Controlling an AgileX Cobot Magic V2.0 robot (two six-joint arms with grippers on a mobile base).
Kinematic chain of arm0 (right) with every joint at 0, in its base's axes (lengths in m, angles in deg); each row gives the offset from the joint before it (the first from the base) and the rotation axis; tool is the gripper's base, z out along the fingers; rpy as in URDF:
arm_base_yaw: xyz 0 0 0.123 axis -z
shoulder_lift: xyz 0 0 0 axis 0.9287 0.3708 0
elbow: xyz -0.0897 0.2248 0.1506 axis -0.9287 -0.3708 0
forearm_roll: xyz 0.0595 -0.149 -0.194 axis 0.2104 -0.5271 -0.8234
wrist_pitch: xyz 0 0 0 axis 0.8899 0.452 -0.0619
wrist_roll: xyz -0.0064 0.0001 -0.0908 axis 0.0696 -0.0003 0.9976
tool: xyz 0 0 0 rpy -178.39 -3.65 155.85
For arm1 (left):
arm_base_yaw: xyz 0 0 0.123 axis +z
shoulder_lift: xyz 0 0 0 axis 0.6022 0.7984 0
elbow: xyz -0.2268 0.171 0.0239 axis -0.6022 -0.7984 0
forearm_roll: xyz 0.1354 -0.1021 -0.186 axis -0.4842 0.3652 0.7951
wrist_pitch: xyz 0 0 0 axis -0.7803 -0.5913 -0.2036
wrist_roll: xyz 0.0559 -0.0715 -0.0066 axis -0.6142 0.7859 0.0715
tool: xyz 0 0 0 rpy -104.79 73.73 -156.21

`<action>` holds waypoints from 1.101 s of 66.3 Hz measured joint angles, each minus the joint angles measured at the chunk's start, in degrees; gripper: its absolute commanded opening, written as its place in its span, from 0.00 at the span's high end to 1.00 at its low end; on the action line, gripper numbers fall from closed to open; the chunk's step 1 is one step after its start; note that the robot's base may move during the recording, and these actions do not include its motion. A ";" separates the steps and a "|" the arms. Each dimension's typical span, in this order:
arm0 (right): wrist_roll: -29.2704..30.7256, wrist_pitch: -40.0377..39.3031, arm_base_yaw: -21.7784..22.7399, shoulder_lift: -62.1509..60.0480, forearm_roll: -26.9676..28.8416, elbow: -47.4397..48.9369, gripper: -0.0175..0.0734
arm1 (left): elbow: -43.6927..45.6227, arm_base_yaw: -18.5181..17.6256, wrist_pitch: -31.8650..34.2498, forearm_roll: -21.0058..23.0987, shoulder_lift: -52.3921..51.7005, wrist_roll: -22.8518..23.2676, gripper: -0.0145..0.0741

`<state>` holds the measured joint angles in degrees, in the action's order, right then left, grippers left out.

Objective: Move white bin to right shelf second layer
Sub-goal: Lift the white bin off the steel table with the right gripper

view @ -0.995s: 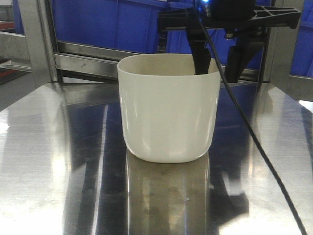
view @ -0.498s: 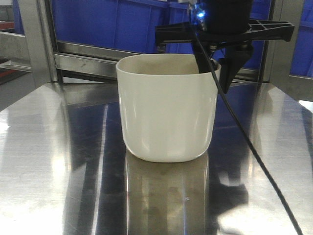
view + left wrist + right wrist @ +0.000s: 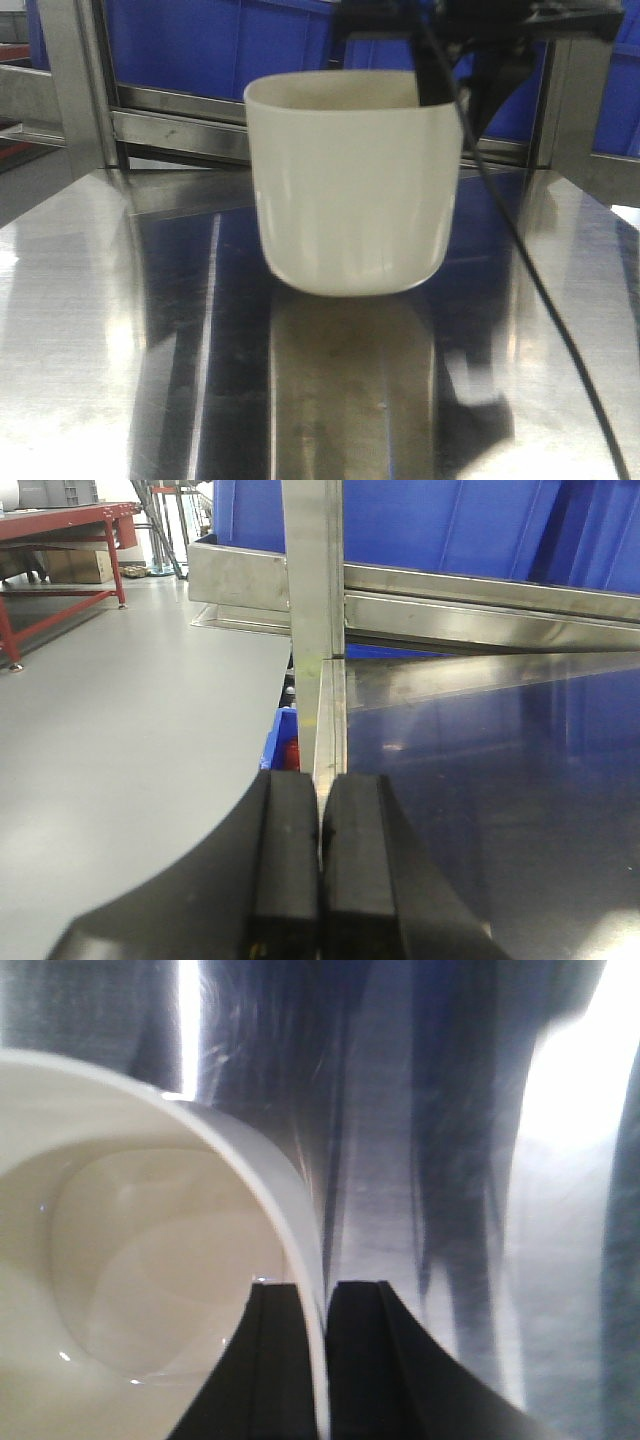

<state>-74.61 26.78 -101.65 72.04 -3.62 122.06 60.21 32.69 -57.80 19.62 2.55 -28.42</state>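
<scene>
The white bin (image 3: 350, 190) is a glossy cream tub that hangs just above the mirror-like steel shelf (image 3: 100, 330), with its reflection below it. My right gripper (image 3: 460, 85) comes down from above and is shut on the bin's far right rim. In the right wrist view one finger is inside the white bin (image 3: 120, 1230) and the other outside, the right gripper (image 3: 318, 1285) pinching the thin wall. My left gripper (image 3: 320, 777) is shut with nothing in it, over the shelf's left edge. The right shelf second layer is out of view.
Big blue crates (image 3: 250, 50) stand behind steel rails at the back. A steel upright (image 3: 75, 80) rises at the left, another upright (image 3: 312, 570) ahead of the left gripper. A black cable (image 3: 540, 310) hangs across the right. Grey floor (image 3: 120, 760) and a red table (image 3: 60, 530) lie to the left.
The right gripper has closed on the bin's rim and risen. The bin has come up off the steel shelf and shifted slightly right.
</scene>
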 measured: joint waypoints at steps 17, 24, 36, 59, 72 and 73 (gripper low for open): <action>16.48 -5.39 8.74 -8.16 6.81 -5.91 0.75 | 0.00 0.00 0.00 0.00 0.00 0.00 0.74; 21.77 -8.99 13.73 -12.77 9.89 -11.54 0.75 | 0.00 0.00 0.00 0.00 0.00 0.00 0.74; 31.46 -16.92 23.01 -22.54 14.32 -22.74 0.75 | 0.00 0.00 0.00 0.00 0.00 0.00 0.74; 33.58 -20.67 32.53 -42.11 14.80 -39.90 0.75 | 0.00 0.00 0.00 0.00 0.00 0.00 0.74; 26.44 -19.95 32.67 -52.78 14.70 -46.53 0.75 | 0.00 0.00 0.00 0.00 0.00 0.00 0.74; 26.27 -19.80 32.67 -53.48 14.52 -46.93 0.75 | 0.00 0.00 0.00 0.00 0.00 0.00 0.74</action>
<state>-48.34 6.98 -68.98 18.56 10.90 75.13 60.21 32.69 -57.80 19.62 2.55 -28.42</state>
